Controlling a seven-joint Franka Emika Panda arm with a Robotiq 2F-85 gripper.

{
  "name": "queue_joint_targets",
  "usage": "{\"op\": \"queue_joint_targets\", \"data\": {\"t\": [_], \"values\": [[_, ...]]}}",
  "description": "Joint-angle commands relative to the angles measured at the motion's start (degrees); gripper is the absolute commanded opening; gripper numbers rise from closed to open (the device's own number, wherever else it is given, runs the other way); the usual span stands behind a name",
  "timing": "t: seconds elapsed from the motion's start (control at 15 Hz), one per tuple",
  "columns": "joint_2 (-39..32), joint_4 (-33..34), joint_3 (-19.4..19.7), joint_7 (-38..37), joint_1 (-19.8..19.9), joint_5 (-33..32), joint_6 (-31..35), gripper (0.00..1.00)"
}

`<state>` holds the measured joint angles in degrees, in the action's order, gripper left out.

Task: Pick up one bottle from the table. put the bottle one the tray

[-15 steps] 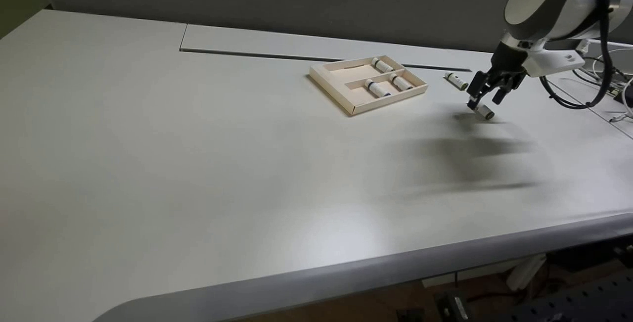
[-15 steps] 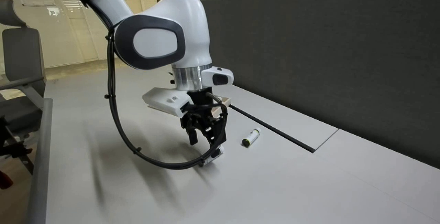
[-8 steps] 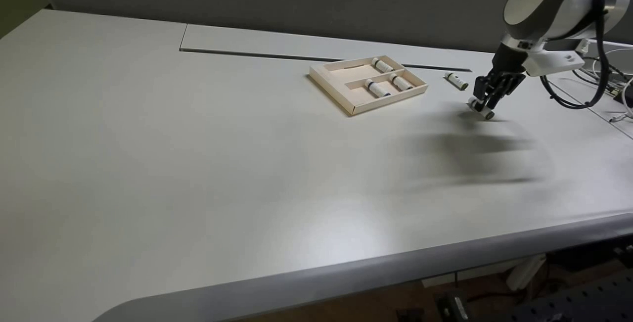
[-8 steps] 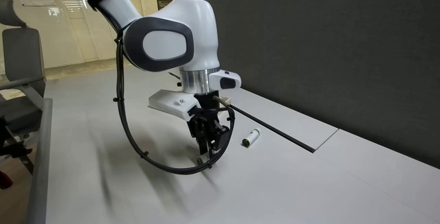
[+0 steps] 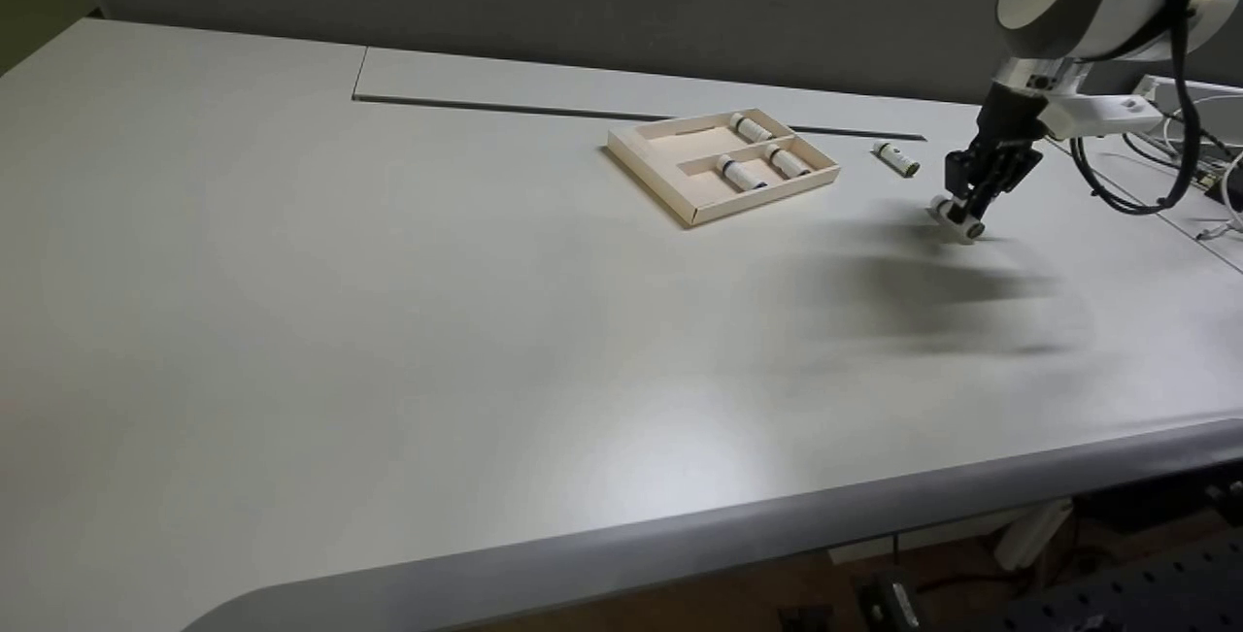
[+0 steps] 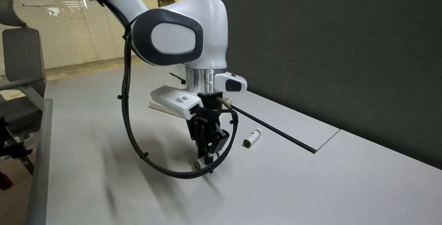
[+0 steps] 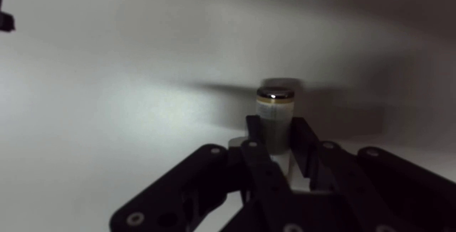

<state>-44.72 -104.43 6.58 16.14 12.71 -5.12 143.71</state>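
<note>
1. The bottle (image 7: 275,118) lies on its side in the pinch of the tool (image 7: 276,128), low at the counter (image 5: 486,341); I cannot tell whether it touches or just clears it.
2. It should handle as light and stiff, with a smooth round wall apt to slip or roll if caught off-centre. Glass or plastic, I can't tell; a moderate squeeze seems wise.
3. The tool has it about mid-body, pressing from 9 and 3 o'clock in the wrist view, square to its length. That looks right: both ends stand free.
4. In an exterior view its long axis runs 10 to 4 o'clock, dark end (image 5: 974,230) at 4; in the wrist view 12 to 6, dark end at 12.
5. The twin (image 5: 895,159), in an exterior view, rests on the counter near the bottle, between 10 and 11 o'clock of it.
6. The tray (image 5: 694,147) is well apart, just past 9 o'clock there. Its three vials (image 5: 741,173) run 10 to 4 too, so little turning should be needed.
</note>
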Motion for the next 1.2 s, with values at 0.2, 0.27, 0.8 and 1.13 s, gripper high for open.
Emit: {"op": "queue_joint_targets", "data": {"t": [0.2, 0.27, 0.8, 1.13], "values": [[7.35, 1.75, -4.11, 1.74, -0.11, 1.22, -7.89, 0.07], [8.32, 1.71, -4.71, 1.81, -0.63, 1.17, -8.05, 0.07], [6.92, 4.06, -7.97, 0.61, -7.89, -0.43, -3.46, 0.07], [2.07, 6.98, -9.47, 1.11, -10.75, -0.29, -2.11, 0.07]]}}
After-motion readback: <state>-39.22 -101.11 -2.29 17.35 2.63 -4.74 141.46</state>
